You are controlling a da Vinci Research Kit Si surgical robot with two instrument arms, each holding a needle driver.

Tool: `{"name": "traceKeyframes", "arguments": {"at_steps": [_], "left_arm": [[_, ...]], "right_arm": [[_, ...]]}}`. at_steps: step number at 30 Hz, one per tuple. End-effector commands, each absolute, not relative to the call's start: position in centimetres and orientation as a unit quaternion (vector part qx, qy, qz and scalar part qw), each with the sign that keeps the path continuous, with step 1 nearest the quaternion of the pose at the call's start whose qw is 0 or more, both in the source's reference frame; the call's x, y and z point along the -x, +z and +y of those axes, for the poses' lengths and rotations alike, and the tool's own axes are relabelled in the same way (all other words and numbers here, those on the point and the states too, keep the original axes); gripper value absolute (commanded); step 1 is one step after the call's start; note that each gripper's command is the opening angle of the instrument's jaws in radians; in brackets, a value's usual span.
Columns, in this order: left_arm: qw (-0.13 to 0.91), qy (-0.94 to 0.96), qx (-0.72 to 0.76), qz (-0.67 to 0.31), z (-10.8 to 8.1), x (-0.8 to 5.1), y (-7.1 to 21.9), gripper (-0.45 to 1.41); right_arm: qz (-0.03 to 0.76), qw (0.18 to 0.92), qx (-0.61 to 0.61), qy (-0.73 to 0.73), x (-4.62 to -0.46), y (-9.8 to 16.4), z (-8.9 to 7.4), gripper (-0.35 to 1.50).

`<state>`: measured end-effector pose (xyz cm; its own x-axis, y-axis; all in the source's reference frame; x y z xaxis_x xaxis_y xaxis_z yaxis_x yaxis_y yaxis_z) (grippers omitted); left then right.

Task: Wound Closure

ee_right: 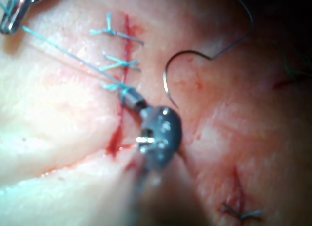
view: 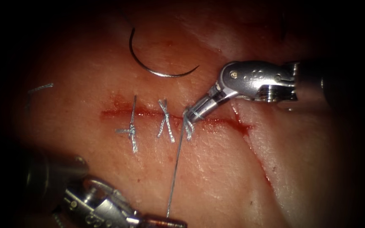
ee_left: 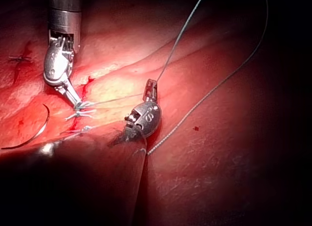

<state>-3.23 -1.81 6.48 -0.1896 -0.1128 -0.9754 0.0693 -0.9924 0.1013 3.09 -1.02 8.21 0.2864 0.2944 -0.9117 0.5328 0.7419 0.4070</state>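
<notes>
Both tools (view: 193, 115) (ee_left: 151, 87) on taut thread (view: 175, 173); needle (view: 157, 63) free, curve opening upward.

The right arm's silver wristed tool (view: 197, 113) reaches in from the frame's right, its fingers (view: 202, 108) closed on thread; the left arm's steel tool (ee_left: 150, 89), at the bottom edge, grips thread too.

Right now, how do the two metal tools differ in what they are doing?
The right arm's tool has its jaws closed on the thread at the third stitch, on the cut; the left arm's tool grips the long thread away from the cut, held taut. Both hold thread; neither holds the needle, which lies free on the tissue.
</notes>
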Motion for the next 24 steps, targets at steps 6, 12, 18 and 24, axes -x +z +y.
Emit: {"name": "traceKeyframes", "arguments": {"at_steps": [6, 12, 18, 24], "left_arm": [[0.059, -0.770, -0.635, -0.012, -2.08, 3.28, 6.39, -0.45], [0.060, -0.769, -0.636, -0.009, -2.22, 3.24, 6.30, -0.45], [0.058, -0.769, -0.636, -0.005, -2.38, 3.20, 6.26, -0.45], [0.056, -0.770, -0.636, -0.001, -2.56, 3.17, 6.25, -0.45]], "right_arm": [[0.587, 0.726, -0.348, -0.082, -3.14, 8.29, -0.94, -0.35], [0.584, 0.730, -0.346, -0.083, -3.06, 8.29, -0.93, -0.35], [0.578, 0.742, -0.334, -0.062, -2.96, 8.34, -0.80, -0.35], [0.574, 0.749, -0.328, -0.048, -2.97, 8.40, -0.71, -0.35]]}}
